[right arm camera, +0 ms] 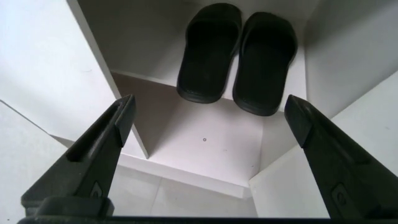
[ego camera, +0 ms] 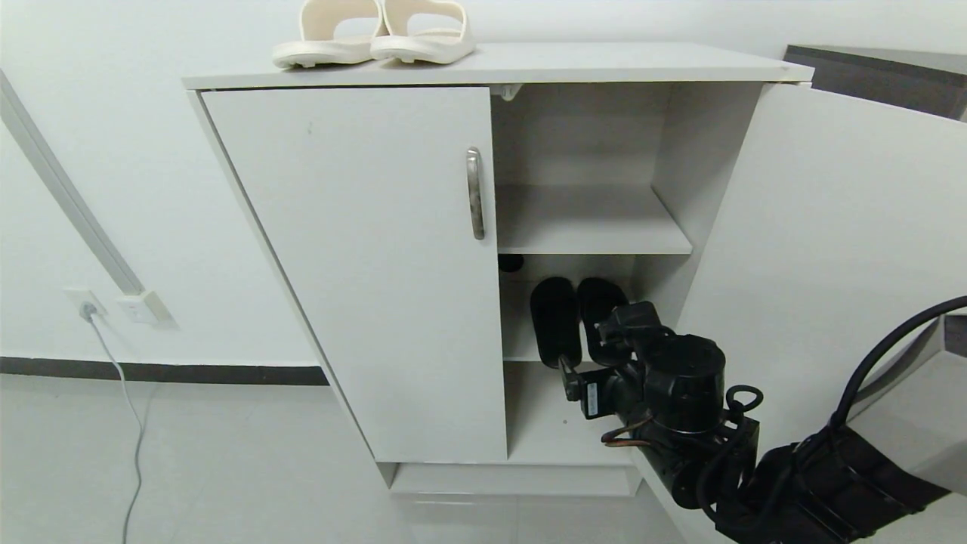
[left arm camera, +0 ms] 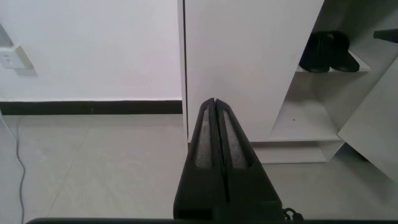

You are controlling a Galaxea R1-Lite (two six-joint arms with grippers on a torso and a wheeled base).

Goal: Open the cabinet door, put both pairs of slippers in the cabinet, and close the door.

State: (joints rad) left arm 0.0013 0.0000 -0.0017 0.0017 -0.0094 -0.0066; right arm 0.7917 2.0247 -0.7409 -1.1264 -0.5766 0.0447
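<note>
A pair of black slippers (ego camera: 578,321) lies side by side on the middle shelf of the white cabinet (ego camera: 498,72), heels hanging over the shelf edge (right arm camera: 236,56). A cream pair of slippers (ego camera: 374,34) rests on the cabinet top at the left. The right door (ego camera: 831,249) stands swung open; the left door (ego camera: 363,264) is closed. My right gripper (ego camera: 585,347) hovers just in front of the black slippers, open and holding nothing (right arm camera: 208,109). My left gripper (left arm camera: 214,102) is shut and empty, low over the floor, facing the closed left door.
A metal handle (ego camera: 474,193) runs down the left door's inner edge. The upper shelf (ego camera: 589,227) and bottom shelf (ego camera: 551,431) are bare. A wall socket with a trailing cord (ego camera: 91,310) sits at the left above the tiled floor (ego camera: 189,461).
</note>
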